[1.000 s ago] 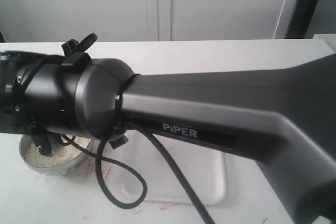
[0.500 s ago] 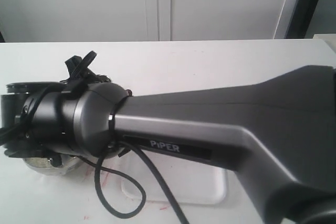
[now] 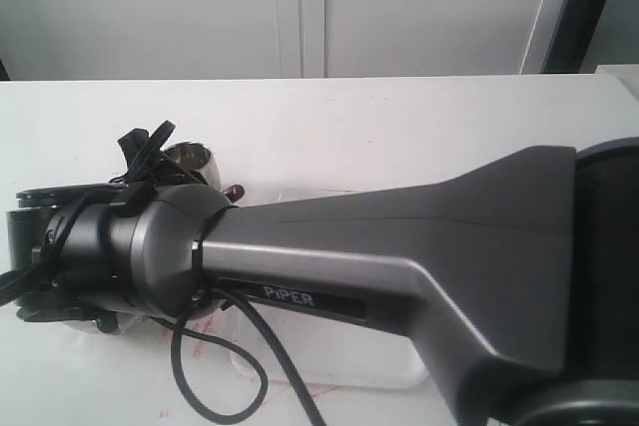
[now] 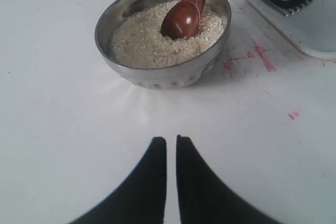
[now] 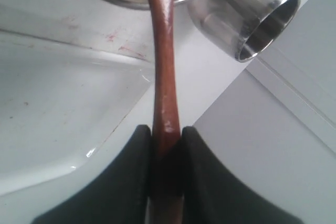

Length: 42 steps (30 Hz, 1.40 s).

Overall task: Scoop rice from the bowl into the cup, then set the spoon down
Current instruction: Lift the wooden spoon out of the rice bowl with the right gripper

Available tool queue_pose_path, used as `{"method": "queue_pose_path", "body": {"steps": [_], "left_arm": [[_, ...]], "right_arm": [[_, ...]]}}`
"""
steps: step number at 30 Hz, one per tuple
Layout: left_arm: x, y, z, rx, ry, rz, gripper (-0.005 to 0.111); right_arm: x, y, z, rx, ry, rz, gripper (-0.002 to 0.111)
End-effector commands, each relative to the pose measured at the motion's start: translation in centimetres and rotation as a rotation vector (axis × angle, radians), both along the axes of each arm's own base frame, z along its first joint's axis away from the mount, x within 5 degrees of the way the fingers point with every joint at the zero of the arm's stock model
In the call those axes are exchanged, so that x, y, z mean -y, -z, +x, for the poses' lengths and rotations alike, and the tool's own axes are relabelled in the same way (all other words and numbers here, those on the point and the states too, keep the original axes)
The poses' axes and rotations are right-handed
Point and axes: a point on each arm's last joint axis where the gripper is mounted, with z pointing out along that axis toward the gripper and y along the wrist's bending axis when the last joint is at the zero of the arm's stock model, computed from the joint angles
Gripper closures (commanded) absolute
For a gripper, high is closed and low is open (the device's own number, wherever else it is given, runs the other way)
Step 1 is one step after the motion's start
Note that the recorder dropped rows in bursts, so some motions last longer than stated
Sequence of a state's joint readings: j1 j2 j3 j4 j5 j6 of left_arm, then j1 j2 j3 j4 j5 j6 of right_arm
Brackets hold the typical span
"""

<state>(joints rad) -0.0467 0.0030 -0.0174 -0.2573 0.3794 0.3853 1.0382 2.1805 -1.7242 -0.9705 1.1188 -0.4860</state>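
- The right gripper (image 5: 167, 132) is clamped on the slim handle of the dark reddish-brown wooden spoon (image 5: 164, 51).
- The spoon's oval end is dug into the off-white rice grains (image 4: 142, 43), which fill the wide grey metal bowl (image 4: 157, 74) on the white table (image 4: 52, 129).
- The small shiny steel cup (image 5: 257, 14) stands just beside the bowl.
- The left gripper (image 4: 169, 141) hangs near the bowl with its fingers almost together, holding nothing.
- A white plastic tray (image 5: 52, 103) lies beside the bowl.

The only readable lettering is the brand word "PiPER" (image 3: 288, 297), printed in pale letters on a dark strip along the side of the grey robot arm (image 3: 419, 226) in the exterior view.
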Motion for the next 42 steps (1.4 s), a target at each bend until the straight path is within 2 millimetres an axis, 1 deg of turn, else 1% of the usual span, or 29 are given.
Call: {"method": "queue_pose_path", "body": {"steps": [1,17,24,36,42], "left_arm": [[0.1,0.2,0.0,-0.004,0.008,-0.007,0.092],[0.1,0.2,0.0,-0.004,0.008,-0.007,0.092],[0.1,0.2,0.0,-0.004,0.008,-0.007,0.092],[0.1,0.2,0.0,-0.004,0.008,-0.007,0.092],[0.1,0.2,0.0,-0.004,0.008,-0.007,0.092]], "right_arm": [[-0.1,0.0,-0.1,0.002,0.027,0.058,0.108],[-0.1,0.5,-0.4,-0.03,0.158,0.204,0.108],[0.1,0.4,-0.4,-0.024,0.179,0.205,0.108],[0.6,-2.4,-1.0,-0.035,0.2,0.289,0.108],[1.1,-3.0,-0.9,-0.078,0.235,0.34,0.108]]}}
